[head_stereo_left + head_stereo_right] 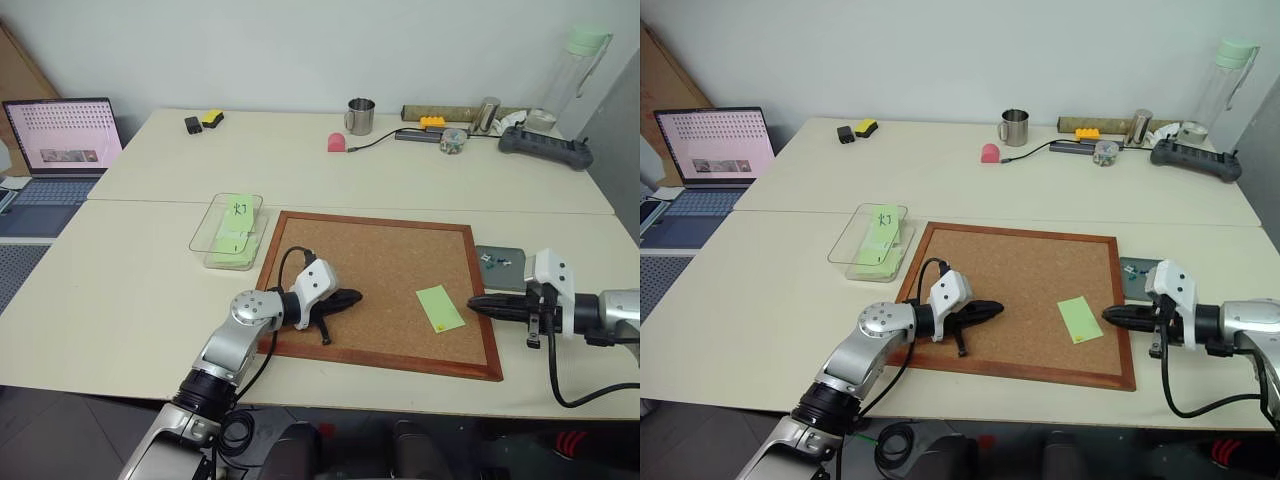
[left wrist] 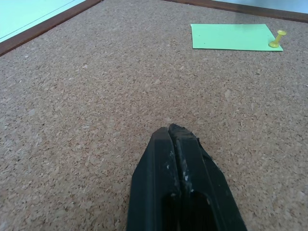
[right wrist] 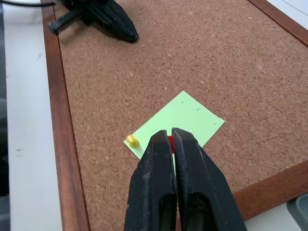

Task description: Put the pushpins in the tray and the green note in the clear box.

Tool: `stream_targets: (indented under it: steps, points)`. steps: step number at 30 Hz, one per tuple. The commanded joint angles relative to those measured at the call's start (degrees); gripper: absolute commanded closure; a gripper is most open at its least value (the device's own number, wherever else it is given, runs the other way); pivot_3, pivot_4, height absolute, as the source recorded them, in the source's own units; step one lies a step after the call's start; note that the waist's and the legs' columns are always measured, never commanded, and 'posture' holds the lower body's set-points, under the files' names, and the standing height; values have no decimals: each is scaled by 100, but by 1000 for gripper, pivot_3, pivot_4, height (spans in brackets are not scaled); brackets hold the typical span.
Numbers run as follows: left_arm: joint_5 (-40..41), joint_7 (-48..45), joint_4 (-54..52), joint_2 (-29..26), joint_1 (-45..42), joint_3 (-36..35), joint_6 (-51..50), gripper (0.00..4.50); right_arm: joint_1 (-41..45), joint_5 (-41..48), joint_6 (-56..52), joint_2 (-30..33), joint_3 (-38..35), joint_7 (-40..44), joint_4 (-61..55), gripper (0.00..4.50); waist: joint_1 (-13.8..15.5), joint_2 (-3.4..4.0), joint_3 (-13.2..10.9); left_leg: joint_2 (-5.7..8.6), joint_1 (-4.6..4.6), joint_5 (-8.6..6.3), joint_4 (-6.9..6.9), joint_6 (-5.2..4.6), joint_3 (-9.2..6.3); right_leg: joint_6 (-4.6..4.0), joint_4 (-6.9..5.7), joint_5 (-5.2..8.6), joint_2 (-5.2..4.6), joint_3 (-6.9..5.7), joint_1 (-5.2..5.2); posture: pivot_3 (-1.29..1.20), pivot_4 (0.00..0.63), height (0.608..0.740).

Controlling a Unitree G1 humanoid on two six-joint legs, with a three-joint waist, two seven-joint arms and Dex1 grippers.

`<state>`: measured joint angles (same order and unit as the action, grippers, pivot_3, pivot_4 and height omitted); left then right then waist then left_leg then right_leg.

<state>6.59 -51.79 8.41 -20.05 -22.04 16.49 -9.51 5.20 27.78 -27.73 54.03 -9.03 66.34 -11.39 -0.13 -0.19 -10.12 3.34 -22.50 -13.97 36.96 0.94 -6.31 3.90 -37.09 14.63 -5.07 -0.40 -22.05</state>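
Between right gripper (image 3: 169,138) fingertips: red pushpin (image 3: 171,141), clenched for tray (image 1: 499,268) transfer.
Just ahead: green note (image 3: 179,122), yellow pushpin (image 3: 132,141) pinning it.
Left gripper (image 2: 172,132): clenched, empty.

cork board (image 1: 385,270): rough, speckled brown cork, matt, inside a smooth reddish wood frame with a slight sheen
green note (image 3: 179,122): thin pale green paper, flat and matt
yellow pushpin (image 3: 132,141): smooth glossy plastic head
red pushpin (image 3: 171,141): glossy plastic, seen between the right gripper's tips
left gripper (image 2: 169,131): black matt plastic fingers, scuffed with whitish marks
right gripper (image 3: 167,134): black plastic fingers, faint sheen
clear box (image 1: 210,235): transparent glossy plastic
tray (image 1: 505,270): dark grey, matt
table (image 1: 130,280): smooth pale cream top, low sheen
mug (image 1: 361,116): shiny metal, far side
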Motion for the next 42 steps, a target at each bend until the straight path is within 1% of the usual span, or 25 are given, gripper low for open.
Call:
stream_targets:
  steps: [1,7,11,12,15,18,19,22,24,26,29,30,32,36,39,42]
  points:
    - [-228,13,211,-134,177,142,-134,4500,380,-64,-187,-41,-372,-574,286,4481,-4,1,1,0,0,0,0,0,1,0,0,0,0,1,0,0,150,740]
    - [-237,16,254,-95,153,168,-98,4500,913,-709,107,-402,-323,-1649,1320,4481,-2,1,10,-1,4,0,-1,0,6,0,-1,0,1,3,0,0,150,740]
    - [-242,23,271,-63,121,188,-88,4500,1046,-935,165,-634,-203,-1927,1747,4481,-4,11,16,1,2,0,-2,0,6,-1,-2,0,0,3,-1,0,150,740]
    - [-240,24,274,-62,119,188,-85,4500,1067,-985,177,-672,-182,-1975,1822,4279,-4,12,18,0,4,0,-3,0,6,-1,-2,0,0,4,-1,0,150,740]
    - [-239,31,290,-63,100,187,-78,4500,1090,-1081,209,-713,-108,-1995,1946,3889,-3,16,20,2,4,0,-1,0,7,-1,-3,0,0,4,0,0,150,740]
    - [-235,50,280,-72,117,173,-77,4500,1067,-1114,210,-729,-122,-1970,1965,3241,-3,18,21,3,4,1,-1,0,8,-1,-3,0,0,6,0,0,150,740]
    - [-234,54,281,-76,120,168,-77,4500,1071,-1118,205,-731,-129,-1977,1977,2953,-3,19,21,3,4,0,-1,0,7,-1,-3,0,0,6,0,0,150,740]
    - [-231,67,272,-80,139,165,-75,4500,1055,-1108,200,-707,-163,-1967,1973,2344,-4,19,22,3,4,0,-1,0,7,-1,-4,0,0,6,0,0,150,740]
    - [-228,76,275,-77,140,168,-74,4500,1052,-1095,184,-685,-190,-1961,1949,2072,-4,19,22,3,4,0,-1,0,8,-1,-3,0,0,7,0,0,150,740]
    - [-226,83,283,-70,135,171,-73,4500,1066,-1059,181,-681,-233,-1956,1913,1611,-4,19,22,3,4,0,-1,0,7,-1,-3,0,0,6,0,0,150,740]
    - [-222,94,285,-60,129,176,-74,4500,1058,-859,190,-653,-361,-1789,1693,1098,-4,19,22,3,4,0,-1,0,8,-1,-3,0,0,6,1,0,150,740]
    - [-219,92,297,-63,123,172,-67,4500,1005,-766,219,-576,-365,-1573,1481,902,-4,19,22,3,4,0,-1,0,8,-1,-3,0,0,6,1,0,150,740]
    - [-215,90,314,-68,115,167,-57,4500,859,-628,244,-409,-332,-1181,1021,902,-5,21,23,4,4,0,-1,0,7,0,-3,0,0,6,1,0,150,740]
    - [-204,86,359,-69,84,152,-48,4500,458,-444,96,-75,-35,-543,51,902,-1,24,26,2,5,0,-1,-1,4,1,0,1,1,-1,6,0,150,740]
    - [-201,81,397,-54,44,154,-41,4500,287,-462,77,-63,298,-410,-414,902,1,21,27,2,6,0,-1,-2,2,12,3,7,0,-5,9,0,150,740]
    - [-198,85,427,-28,5,160,-37,4500,225,-594,153,-170,587,-418,-521,902,2,20,26,2,6,0,1,-1,0,25,4,15,0,-1,10,0,150,740]
